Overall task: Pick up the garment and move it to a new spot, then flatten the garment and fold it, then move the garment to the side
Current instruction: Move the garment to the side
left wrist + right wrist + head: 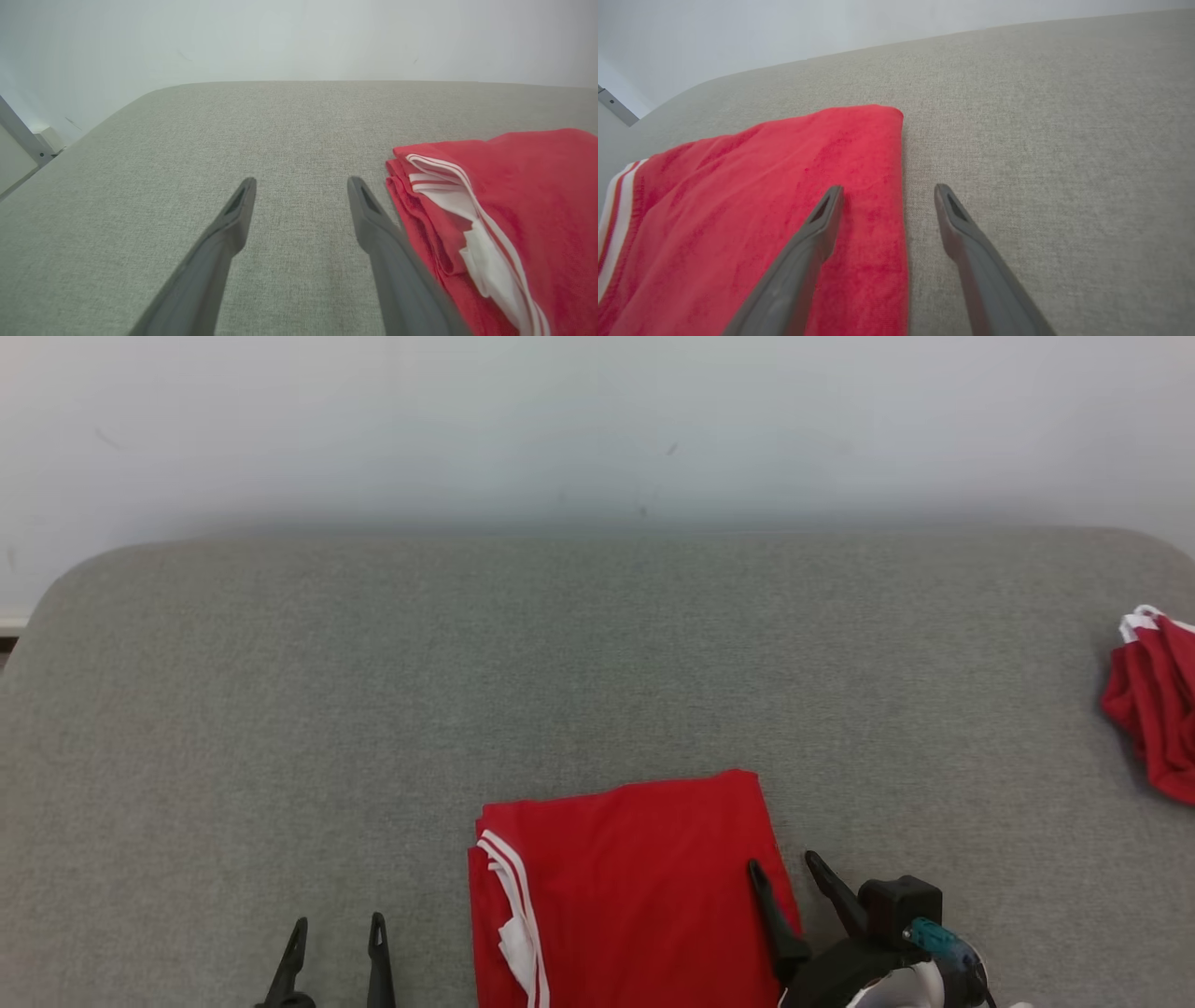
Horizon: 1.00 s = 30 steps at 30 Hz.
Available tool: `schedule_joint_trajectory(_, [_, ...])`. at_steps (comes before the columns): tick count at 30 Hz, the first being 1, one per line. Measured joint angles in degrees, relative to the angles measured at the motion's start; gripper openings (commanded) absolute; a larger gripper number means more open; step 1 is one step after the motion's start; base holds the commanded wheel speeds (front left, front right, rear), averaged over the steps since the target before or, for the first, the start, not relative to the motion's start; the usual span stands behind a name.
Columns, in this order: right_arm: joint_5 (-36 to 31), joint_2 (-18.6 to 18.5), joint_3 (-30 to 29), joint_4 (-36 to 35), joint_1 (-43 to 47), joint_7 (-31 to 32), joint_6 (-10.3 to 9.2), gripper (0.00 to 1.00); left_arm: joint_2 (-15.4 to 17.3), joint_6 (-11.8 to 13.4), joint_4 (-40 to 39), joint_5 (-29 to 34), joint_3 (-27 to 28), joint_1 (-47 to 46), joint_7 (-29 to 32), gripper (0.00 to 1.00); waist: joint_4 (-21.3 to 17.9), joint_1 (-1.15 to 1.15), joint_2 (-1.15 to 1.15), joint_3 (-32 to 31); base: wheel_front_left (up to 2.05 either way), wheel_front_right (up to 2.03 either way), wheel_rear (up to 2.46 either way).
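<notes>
The folded red garment [635,887] with white stripes lies flat on the grey bench [280,709], at the lower centre of the head view. At lower right the right end effector [781,861] is spread and empty, with one finger over the garment's edge and the other over bare bench. At lower left the left end effector [338,920], also spread and empty, is just beside the garment. A crumpled red cloth [1153,709] sits at the right edge, well apart.

Left gripper [338,921] is held wide open, 2 fingers pointed straight ahead; right gripper [781,861] is spread open too, tilted left.
</notes>
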Motion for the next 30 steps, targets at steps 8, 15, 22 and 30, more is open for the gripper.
schedule_joint_trajectory(8, [1.8, -0.6, 3.5, 8.0, -5.1, 0.9, 0.0, 1.0, 0.0, 0.6, -0.1, -0.4, -0.9, -0.7, 0.0, 1.0, 2.0, 0.0, 0.0, 2.2, 0.0, 0.0, 0.0])
schedule_joint_trajectory(15, [5.3, -0.1, 7.4, 10.8, -6.8, 1.1, -0.01, 0.0, 0.0, 0.4, -0.1, -0.1, -0.8, -1.1, 0.0, 1.0, 2.4, 0.0, 0.0, 2.8, 0.0, 0.0, 0.0])
schedule_joint_trajectory(22, [5.4, -0.7, 3.7, 10.7, -7.1, 0.0, 0.08, 0.0, 0.0, -0.5, -0.1, 0.3, 0.5, -0.4, 0.0, 1.0, 0.8, 0.0, 0.0, 1.8, 0.0, 0.0, 0.0])
schedule_joint_trajectory(30, [2.6, -1.7, -2.7, 6.8, -4.3, 0.0, 0.01, 0.0, 0.0, -1.3, -0.1, 0.3, 1.3, 0.4, 0.0, 1.0, -4.1, -0.01, 0.0, 1.0, 0.0, 0.0, 0.0])
